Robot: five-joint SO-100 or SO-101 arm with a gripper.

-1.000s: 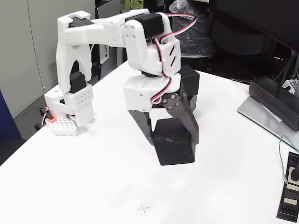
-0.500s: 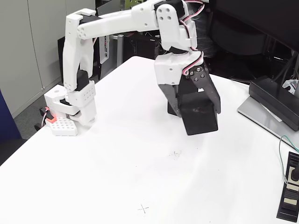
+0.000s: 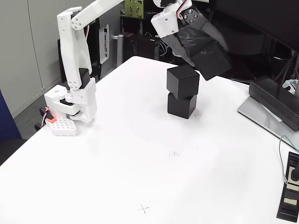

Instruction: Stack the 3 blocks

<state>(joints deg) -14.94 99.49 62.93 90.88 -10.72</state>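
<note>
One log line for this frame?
gripper: shut on third block, raised | stack: top block on bottom block | phase: carrying

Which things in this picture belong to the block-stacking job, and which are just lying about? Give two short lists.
Belonging to the job:
- top block of the stack
- bottom block of the stack
- third block, held tilted in the air in the gripper

Just lying about:
- flat black device at the table's right edge
- black label strip
- green cable
</note>
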